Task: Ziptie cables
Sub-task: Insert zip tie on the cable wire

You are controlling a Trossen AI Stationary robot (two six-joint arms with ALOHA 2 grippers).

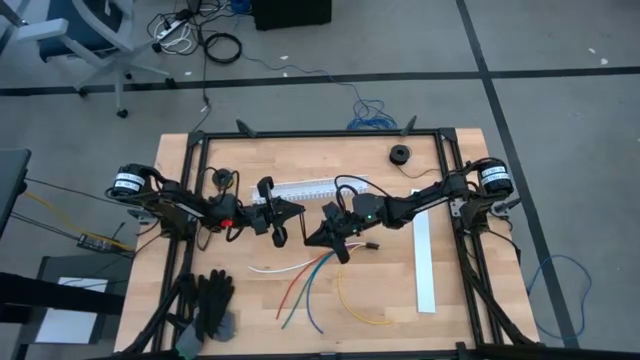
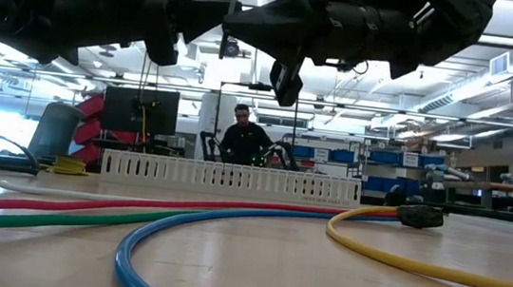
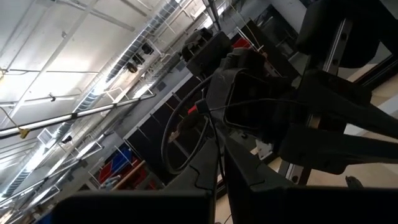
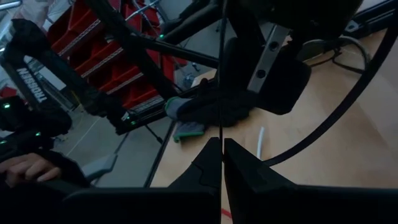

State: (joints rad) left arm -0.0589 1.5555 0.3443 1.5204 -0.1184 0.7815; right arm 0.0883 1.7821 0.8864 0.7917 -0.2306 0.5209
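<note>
So the cables (image 1: 315,285) are just lying loose on the table (image 1: 470,300), fanned out with their long axis running roughly near-to-far, bunched at the far end right under the right gripper (image 1: 343,245). Both arms hang up above them mid-table. The right gripper looks like the closer one, sitting nearly over the bunched ends; the left gripper (image 1: 280,235) is off to the left and a bit farther back. Both sets of fingers are pinched fully together, with a thin black strand running between them in both wrist views, probably the ziptie, can't say for sure.
</note>
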